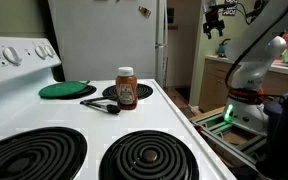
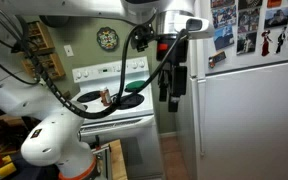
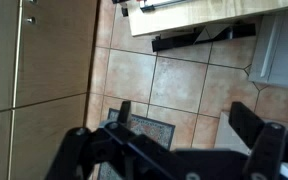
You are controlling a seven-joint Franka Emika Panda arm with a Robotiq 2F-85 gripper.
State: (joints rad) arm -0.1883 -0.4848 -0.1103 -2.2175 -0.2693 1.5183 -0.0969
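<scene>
My gripper (image 3: 184,122) is open, and the tiled floor and part of a rug show between its two black fingers (image 3: 124,112). It hangs high in the air beside the white fridge (image 2: 244,110), pointing down, in both exterior views (image 1: 215,24) (image 2: 171,97). It is far from the stove (image 1: 134,125) and touches nothing. On the white stove top stand a jar with a white lid (image 1: 126,88) (image 2: 105,96), a flat green round thing (image 1: 66,89) (image 2: 132,87) and a black utensil (image 1: 102,103).
Two black coil burners (image 1: 149,157) lie at the stove's front. The robot's white base (image 2: 54,145) stands on a raised metal frame by the stove. Below the gripper are beige tiles (image 3: 174,75), a patterned rug (image 3: 149,131) and wooden cabinet doors (image 3: 39,60).
</scene>
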